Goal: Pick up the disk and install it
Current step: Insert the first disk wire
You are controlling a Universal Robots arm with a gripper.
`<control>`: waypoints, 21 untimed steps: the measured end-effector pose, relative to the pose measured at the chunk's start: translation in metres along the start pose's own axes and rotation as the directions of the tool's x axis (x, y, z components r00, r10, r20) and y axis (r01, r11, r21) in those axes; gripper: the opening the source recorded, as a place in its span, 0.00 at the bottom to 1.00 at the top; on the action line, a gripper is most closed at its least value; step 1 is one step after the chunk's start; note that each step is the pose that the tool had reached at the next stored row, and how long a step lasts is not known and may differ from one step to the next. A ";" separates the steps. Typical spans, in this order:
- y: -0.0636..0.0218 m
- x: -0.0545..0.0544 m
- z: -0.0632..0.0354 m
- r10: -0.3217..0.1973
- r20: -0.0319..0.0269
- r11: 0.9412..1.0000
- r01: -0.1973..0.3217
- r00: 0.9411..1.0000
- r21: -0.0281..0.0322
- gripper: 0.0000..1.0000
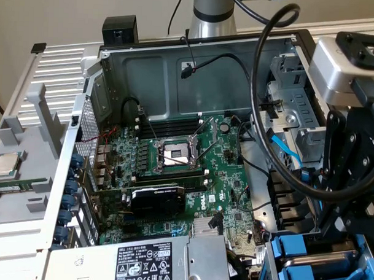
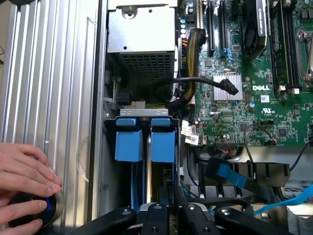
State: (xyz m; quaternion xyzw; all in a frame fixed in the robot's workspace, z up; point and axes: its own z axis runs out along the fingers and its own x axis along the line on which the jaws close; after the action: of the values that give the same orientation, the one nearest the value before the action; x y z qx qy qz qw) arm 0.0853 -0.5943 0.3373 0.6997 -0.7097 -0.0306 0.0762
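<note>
Right now we see the gripper [image 1: 342,234] hanging low at the exterior view's right, directly over the drive bay [image 1: 272,266] in the corner of the open computer case [image 1: 109,70]. In the wrist view the gripper [image 2: 166,218] lines up with one of two blue carrier fronts standing side by side in that bay. We take this one for the disk [image 2: 163,144], sitting in its slot with only the blue plastic showing, its body hidden below. The second blue carrier [image 2: 129,143] is just beside it, on the side toward the ribbed metal panel [image 2: 54,88]. Whether the gripper is clamped on the disk or merely close above it, we cannot tell, as the black linkages cover the spot. A person's hand [image 2: 24,178] rests on a black round knob [image 2: 27,215] on that ribbed panel, well apart from the bay. Further into the case lies the green motherboard [image 1: 231,197] with its bare processor socket [image 1: 176,155], and a silver box with a warning label [image 1: 143,264] sits near the bay.
</note>
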 end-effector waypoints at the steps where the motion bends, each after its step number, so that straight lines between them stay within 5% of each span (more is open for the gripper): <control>1: 0.0001 0.000 0.0001 0.000 0.000 1.000 0.000 1.000 0.001 0.17; 21: 0.0009 0.000 0.0024 0.001 0.002 1.000 -0.001 1.000 0.003 0.17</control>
State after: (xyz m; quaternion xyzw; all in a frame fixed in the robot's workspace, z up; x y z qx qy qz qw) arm 0.0841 -0.5945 0.3351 0.6995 -0.7101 -0.0304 0.0744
